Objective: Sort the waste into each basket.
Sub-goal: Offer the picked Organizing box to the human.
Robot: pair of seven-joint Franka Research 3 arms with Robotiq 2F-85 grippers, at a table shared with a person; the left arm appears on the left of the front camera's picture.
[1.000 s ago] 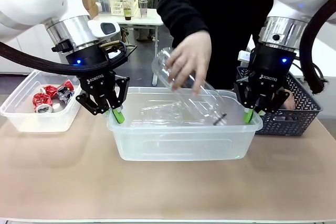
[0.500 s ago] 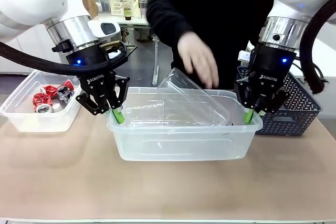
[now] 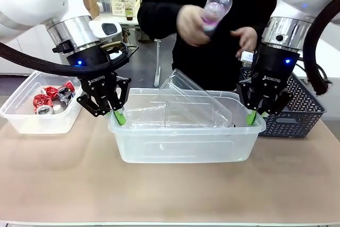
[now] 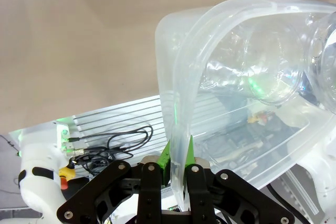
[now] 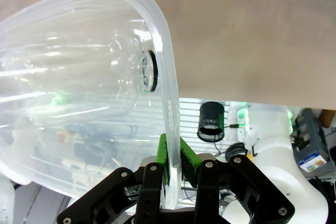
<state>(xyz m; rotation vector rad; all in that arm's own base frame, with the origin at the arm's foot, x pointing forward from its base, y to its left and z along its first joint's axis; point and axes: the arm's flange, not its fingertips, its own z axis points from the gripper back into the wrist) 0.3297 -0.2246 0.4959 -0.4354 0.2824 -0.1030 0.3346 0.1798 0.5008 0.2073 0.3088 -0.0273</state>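
Bottles, clear plastic [image 3: 194,104], already in mid clear rectangular tub [image 3: 186,147] w/ both grippers [image 3: 119,116] [image 3: 251,117] clenched on its rim; crushed red cans [image 3: 50,97] in tub left of it [image 3: 37,123], another clear bottle [image 3: 215,6] in person's hand [image 3: 191,25] above, left to drop.

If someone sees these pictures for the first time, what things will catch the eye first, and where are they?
First, the big clear tub in the middle of the table, pinched at its left rim by the left gripper and at its right rim by the right gripper, with a large clear bottle lying slanted inside. Above it, the person's hand holds up a smaller plastic bottle. At far left, a smaller tub holds crushed red and silver cans.
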